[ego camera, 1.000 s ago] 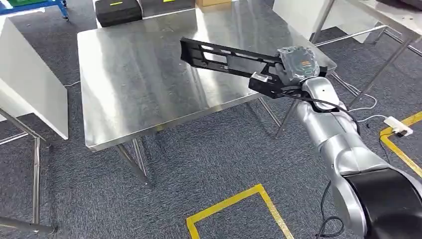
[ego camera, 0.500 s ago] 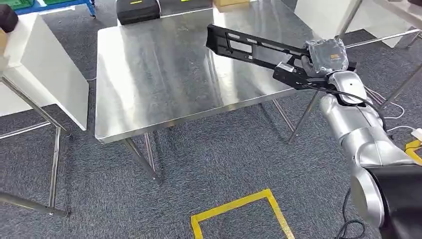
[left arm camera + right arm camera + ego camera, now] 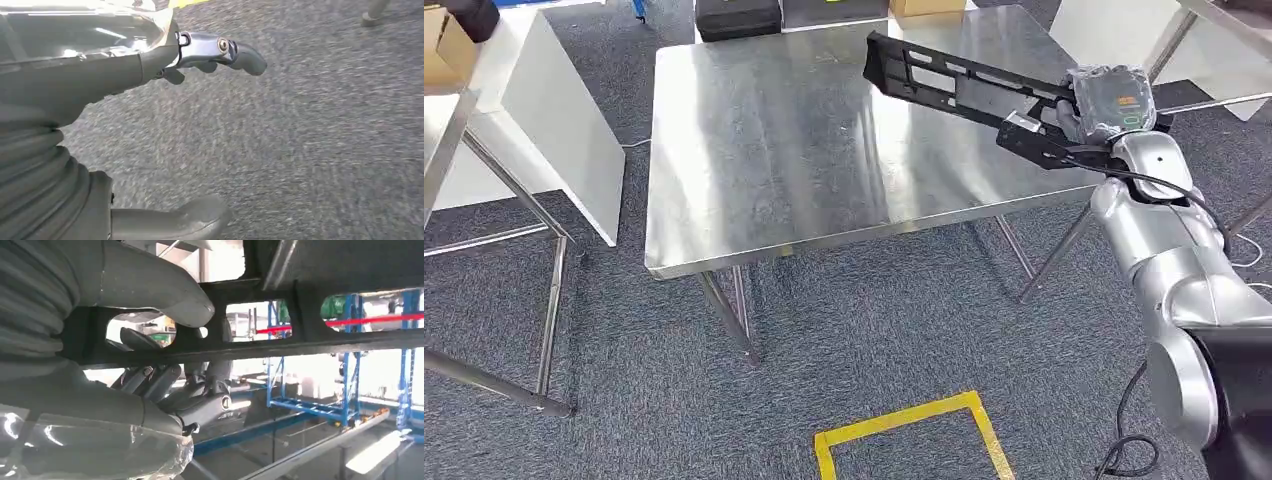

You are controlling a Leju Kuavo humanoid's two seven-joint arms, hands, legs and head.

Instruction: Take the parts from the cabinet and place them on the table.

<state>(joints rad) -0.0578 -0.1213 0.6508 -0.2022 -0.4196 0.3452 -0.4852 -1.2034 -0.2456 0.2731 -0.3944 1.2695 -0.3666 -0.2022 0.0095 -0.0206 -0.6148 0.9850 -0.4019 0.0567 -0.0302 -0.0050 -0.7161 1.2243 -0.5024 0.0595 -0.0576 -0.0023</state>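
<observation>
Right hand (image 3: 1092, 112) clamped on one end of long black part (image 3: 954, 82), held above far right corner of steel table (image 3: 754, 180), long axis reaching away from hand across tabletop; left hand (image 3: 200, 55) empty, fingers apart, over carpet.

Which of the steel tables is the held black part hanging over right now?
The large bare steel table in the middle; the long black slotted part in the right hand extends over its right side.
</observation>
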